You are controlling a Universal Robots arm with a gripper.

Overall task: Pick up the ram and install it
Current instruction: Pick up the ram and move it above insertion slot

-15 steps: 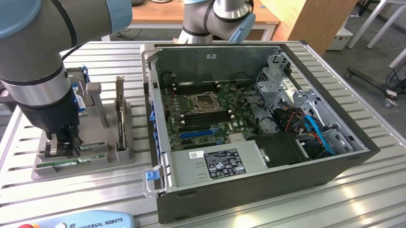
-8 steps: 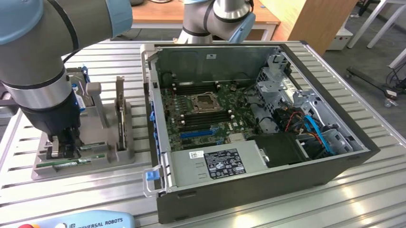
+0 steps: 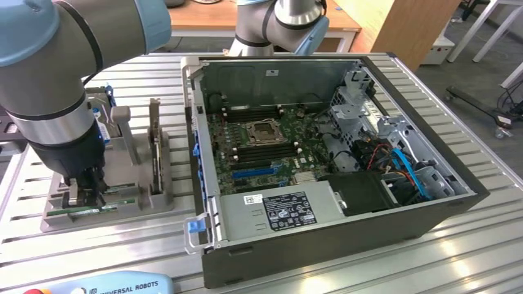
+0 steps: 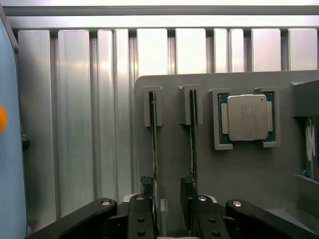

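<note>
On my exterior feed I see an open computer case (image 3: 327,251) lying on the slatted metal table (image 3: 466,257). Its green motherboard (image 3: 245,150) is exposed, with the processor socket (image 3: 263,131) near the middle, a labelled silver power supply (image 3: 274,211) along the near wall and blue cables (image 3: 408,174) toward the exterior view's right. A grey holder tray (image 3: 159,205) sits just beside the case on the exterior view's left, and my wrist feed shows a square silver processor chip (image 4: 247,117) seated in its own recess there.

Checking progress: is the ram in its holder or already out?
In its holder: the ram stands on edge in a slot of the gray tray, with the open gripper around it.
</note>
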